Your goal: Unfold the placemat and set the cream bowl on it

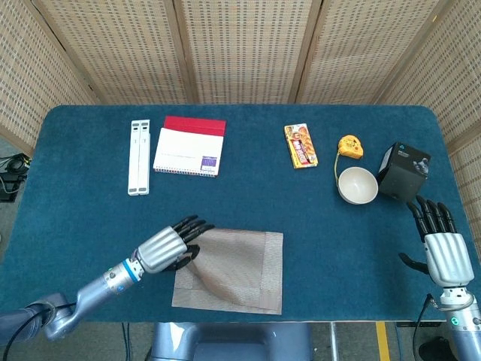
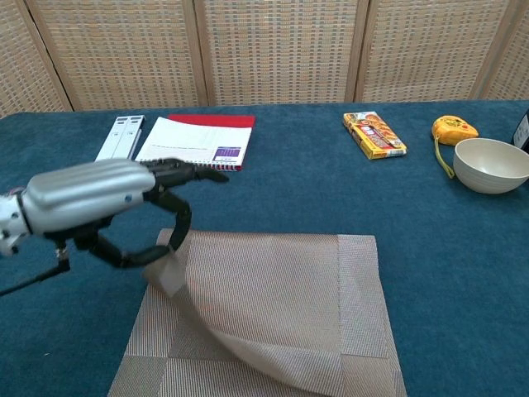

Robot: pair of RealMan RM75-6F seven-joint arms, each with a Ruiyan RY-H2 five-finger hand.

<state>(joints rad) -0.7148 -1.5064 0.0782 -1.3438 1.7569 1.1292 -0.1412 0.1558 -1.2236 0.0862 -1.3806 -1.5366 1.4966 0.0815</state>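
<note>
The left hand is raised off the table at about 7 o'clock, thumb and fingers pinching the upper layer of the placemat at its left edge so the flap hangs curled; the right hand lies at 4 o'clock, fingers spread, holding nothing. The bowl sits at 2 o'clock, well apart from the mat; the chest view cuts off the mat's near edge and omits the right hand.

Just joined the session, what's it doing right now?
The left robot hand pinches the top layer of the folded placemat at its left edge and has it peeled up off the layer beneath, so the unfolding is underway. The right robot hand is open at the table's right edge, holding nothing. The bowl sits untouched at the far right, between a yellow tape measure and a black box.
</note>
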